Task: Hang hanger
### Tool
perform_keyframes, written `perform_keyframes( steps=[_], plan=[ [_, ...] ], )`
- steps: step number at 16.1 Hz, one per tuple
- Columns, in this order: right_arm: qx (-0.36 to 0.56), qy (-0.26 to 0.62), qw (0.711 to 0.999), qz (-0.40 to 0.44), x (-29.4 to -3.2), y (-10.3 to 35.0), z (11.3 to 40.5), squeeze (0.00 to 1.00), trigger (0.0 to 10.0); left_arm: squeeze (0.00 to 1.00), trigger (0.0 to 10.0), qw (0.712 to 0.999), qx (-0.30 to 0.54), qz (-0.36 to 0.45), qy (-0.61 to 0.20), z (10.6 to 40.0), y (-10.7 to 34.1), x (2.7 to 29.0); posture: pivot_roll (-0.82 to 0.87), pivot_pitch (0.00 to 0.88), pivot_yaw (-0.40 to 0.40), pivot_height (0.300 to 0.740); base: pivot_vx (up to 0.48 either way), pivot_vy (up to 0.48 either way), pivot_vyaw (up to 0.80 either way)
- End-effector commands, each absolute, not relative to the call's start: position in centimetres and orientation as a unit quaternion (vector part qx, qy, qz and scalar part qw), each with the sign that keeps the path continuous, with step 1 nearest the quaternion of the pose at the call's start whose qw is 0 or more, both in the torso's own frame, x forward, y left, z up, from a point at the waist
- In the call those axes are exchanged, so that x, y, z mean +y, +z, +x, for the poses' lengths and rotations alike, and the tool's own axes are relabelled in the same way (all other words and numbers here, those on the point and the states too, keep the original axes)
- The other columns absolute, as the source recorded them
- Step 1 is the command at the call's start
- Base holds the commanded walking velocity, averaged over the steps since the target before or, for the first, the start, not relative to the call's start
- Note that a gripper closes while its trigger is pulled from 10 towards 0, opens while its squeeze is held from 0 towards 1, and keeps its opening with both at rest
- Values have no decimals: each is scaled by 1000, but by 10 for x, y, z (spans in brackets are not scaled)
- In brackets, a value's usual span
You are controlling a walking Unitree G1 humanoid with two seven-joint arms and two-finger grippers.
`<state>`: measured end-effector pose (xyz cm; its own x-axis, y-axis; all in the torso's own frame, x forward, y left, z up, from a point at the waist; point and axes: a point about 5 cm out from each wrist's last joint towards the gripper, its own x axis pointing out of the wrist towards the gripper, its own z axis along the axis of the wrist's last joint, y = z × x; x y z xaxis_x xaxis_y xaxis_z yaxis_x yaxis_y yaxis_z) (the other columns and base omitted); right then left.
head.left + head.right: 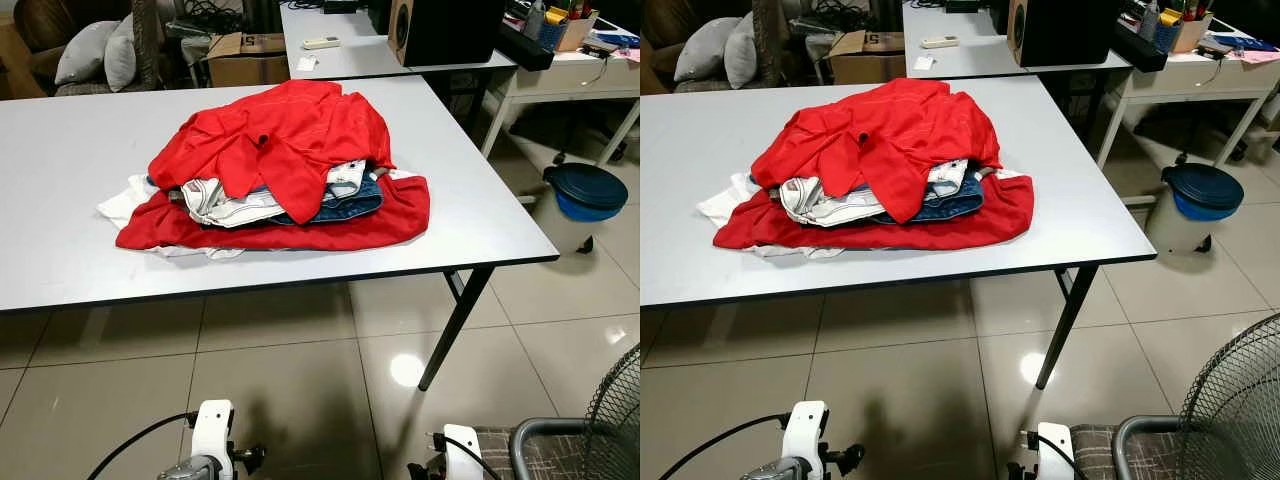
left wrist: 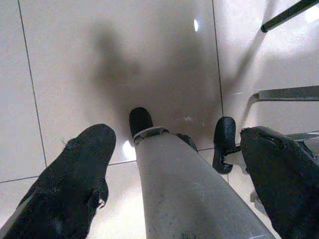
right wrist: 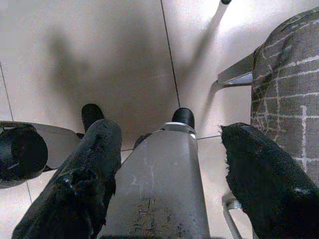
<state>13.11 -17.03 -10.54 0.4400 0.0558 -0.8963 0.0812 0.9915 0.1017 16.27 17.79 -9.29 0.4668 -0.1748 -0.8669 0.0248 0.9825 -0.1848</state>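
Left eye view looks down on a grey table (image 1: 60,180) with a heap of clothes (image 1: 280,170) near its middle. No hanger can be made out anywhere; if one is in that heap, it is buried from sight. On top of the heap lies a red garment (image 1: 285,135), under it a pale crumpled piece and a fold of blue denim (image 1: 345,205), and at the bottom another red cloth (image 1: 400,215) spread out to both sides. Beyond the table's far edge stands a second table (image 1: 350,55) carrying a black speaker (image 1: 445,30) and a remote control (image 1: 321,43), with a cardboard box (image 1: 245,58) beside it. Off the table's right end a bin with a blue lid (image 1: 587,190) stands on the tiled floor (image 1: 300,400), and nearer the robot a fan grille (image 1: 615,420) rises.

Both arms hang low on the near side of the table, well apart from the heap. The left gripper (image 2: 182,164) points at the floor with its fingers (image 2: 75,184) spread wide and nothing between them. The right gripper (image 3: 169,174) hangs likewise, fingers (image 3: 84,174) apart and empty, just beside a grey checked seat (image 3: 289,89).
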Motion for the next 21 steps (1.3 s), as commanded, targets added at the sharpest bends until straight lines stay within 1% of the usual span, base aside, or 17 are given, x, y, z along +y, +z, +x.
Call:
perform_keyframes(
  steps=[1,8,9,10,12,15,16,17,18,19,20,21],
  plan=[
    [602,-152,778,98,-193,-121,70,0,10000,0,10000,806,535,188,-172,203,-78,149,-276,0,324,740,0,0,0],
    [602,-151,778,96,-193,-121,69,0,10000,0,10000,809,532,186,-166,205,-77,148,-283,0,329,740,0,0,0],
    [587,-109,797,94,-171,-121,75,0,10000,0,10000,814,523,196,-161,201,-79,155,-242,0,329,740,0,0,0],
    [581,-86,804,94,-158,-121,77,0,10000,0,10000,815,519,201,-162,200,-80,158,-243,0,333,740,0,0,644],
    [583,-76,805,86,-154,-122,75,0,10000,0,10000,816,518,200,-162,201,-79,158,-243,0,335,740,0,0,722],
    [574,-71,812,78,-165,-119,88,0,10000,0,10000,818,519,193,-155,202,-79,158,-236,0,322,740,0,0,800],
    [569,-57,818,64,-166,-118,92,0,10000,0,10000,815,523,195,-155,200,-80,158,-229,0,305,740,0,0,800],
    [564,-34,824,41,-167,-117,96,0,10000,0,10000,817,527,181,-149,198,-81,157,-208,0,260,740,0,0,800],
    [561,-6,828,8,-168,-116,100,0,10000,0,10000,822,531,155,-134,195,-83,157,-180,0,203,740,0,0,800],
    [560,20,828,-27,-171,-115,103,0,10000,0,10000,828,533,129,-115,192,-84,159,-162,0,167,740,0,0,800],
    [559,45,826,-48,-171,-114,106,0,10000,0,10000,833,536,98,-97,187,-86,162,-123,0,95,740,0,0,800],
    [557,64,826,-56,-172,-113,109,0,10000,0,10000,836,538,71,-83,183,-88,164,-112,0,73,740,0,0,800]
  ],
)
